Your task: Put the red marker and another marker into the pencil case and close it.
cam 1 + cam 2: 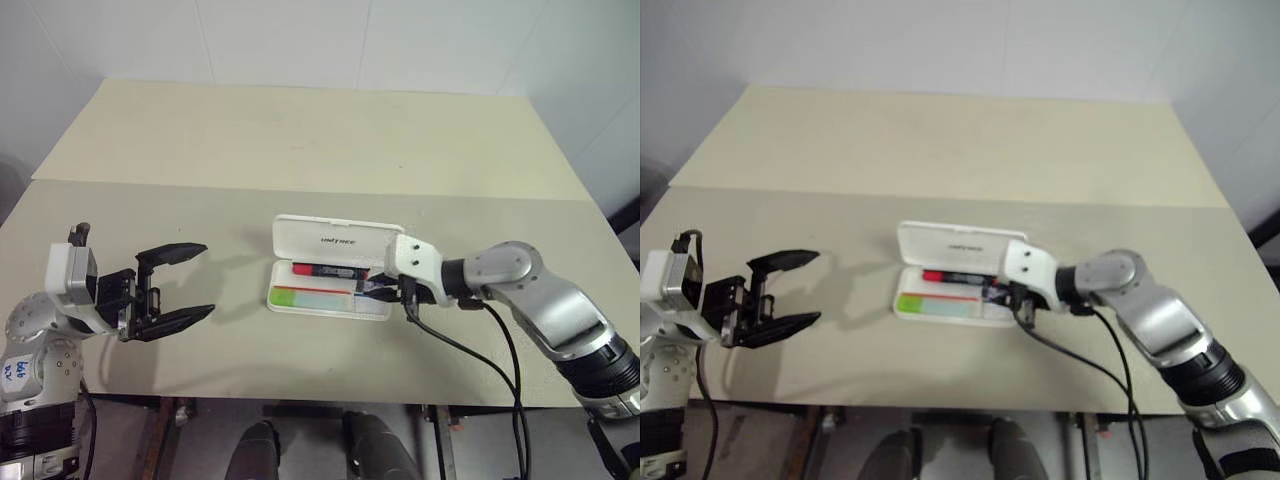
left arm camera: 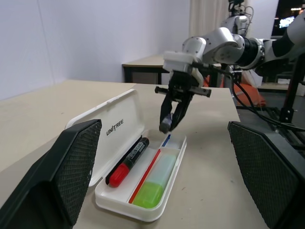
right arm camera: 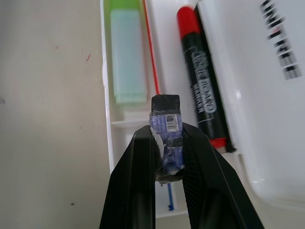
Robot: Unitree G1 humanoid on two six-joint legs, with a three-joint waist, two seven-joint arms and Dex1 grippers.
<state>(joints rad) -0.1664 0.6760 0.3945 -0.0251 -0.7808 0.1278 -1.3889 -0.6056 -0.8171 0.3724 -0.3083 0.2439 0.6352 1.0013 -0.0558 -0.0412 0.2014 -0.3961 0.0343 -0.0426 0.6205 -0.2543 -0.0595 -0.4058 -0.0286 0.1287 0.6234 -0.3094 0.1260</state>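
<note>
My right fingers (image 3: 167, 157) clamp a small dark block with a blue printed wrapper (image 3: 166, 125), held just above the empty small compartment at the end of the pencil case (image 1: 283, 298); below them the red marker (image 3: 202, 86) lies in the compartment next to the lid, and the pale green marker (image 3: 127, 59) lies in the outer one, a thin red pencil between them; both markers appear to be in already, so what is left, as I judge it, is closing the lid (image 1: 335, 238), which stands raised along the far edge. My left fingers (image 1: 177, 283) hang wide and empty over the surface (image 1: 300, 140), well apart from the case. The risks as I read them: the block, if released off the compartment, could land across the pencil or a marker and keep the lid from seating; my right fingers, angled down close to the near wall, could knock the light case askew or tip it; and pushing the lid with one hand and nothing bracing the case could slide it along the surface rather than fold it shut.
</note>
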